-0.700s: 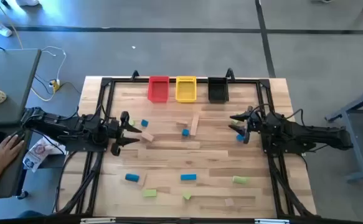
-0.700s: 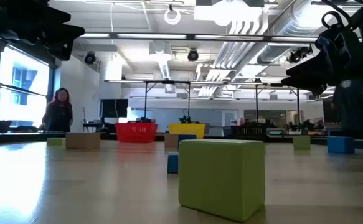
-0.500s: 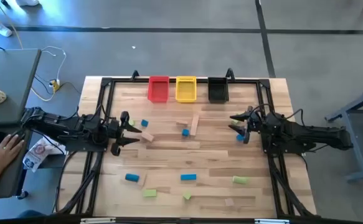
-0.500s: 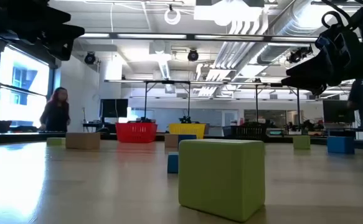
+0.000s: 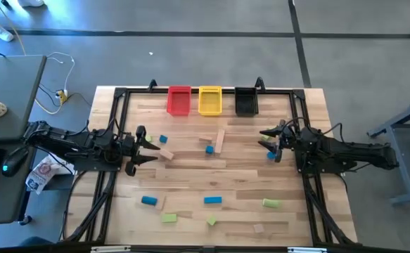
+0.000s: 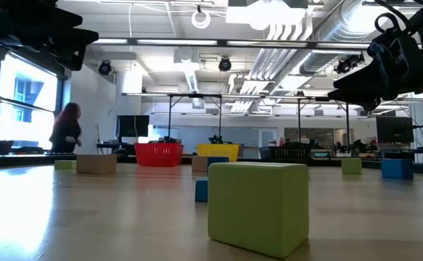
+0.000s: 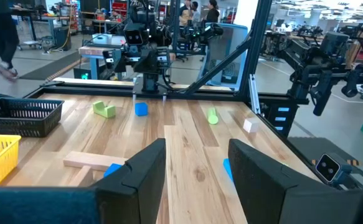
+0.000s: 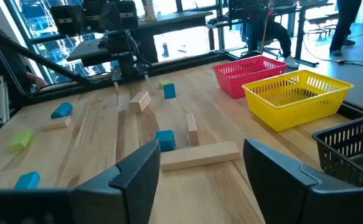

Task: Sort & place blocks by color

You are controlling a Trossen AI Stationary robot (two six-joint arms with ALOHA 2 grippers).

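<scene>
Because the blocks are small, hard-edged pieces of wood or plastic, we judge them light, stiff and not fragile, with painted faces that may slip a little. We would pinch each one across its short width, on two flat opposite sides, with the fingers coming straight down.

Nearest the front edge of the table [image 5: 310, 211] lie a green block [image 5: 168, 218], a small green cube [image 5: 212, 221] turned corner-on, and a pale bar [image 5: 259, 228] that is hard to pick out against the boards. Just behind them are two blue blocks [image 5: 148, 200] [image 5: 213, 200] and a green bar [image 5: 271, 203], all three with their long axis running roughly across the table, left to right.

In the middle band both arms wait, holding nothing. The left gripper [image 5: 150, 149] hovers at the left side with its fingers spread moderately, a small blue cube [image 5: 164, 140] and a pale block [image 5: 167, 154] just beside them. The right gripper [image 5: 266, 139] hovers at the right side with its fingers about half open, and a blue block [image 5: 271, 155] sits close under it. Between the two arms are another blue cube [image 5: 209, 149], a long pale bar [image 5: 220, 140] pointing mostly towards the back, and a shorter pale bar [image 5: 205, 139] lying across, touching or nearly touching it.

At the back edge stand the red basket [image 5: 179, 100], the yellow basket [image 5: 210, 100] and the black basket [image 5: 245, 102] in a row, none with a block that we can see.
</scene>
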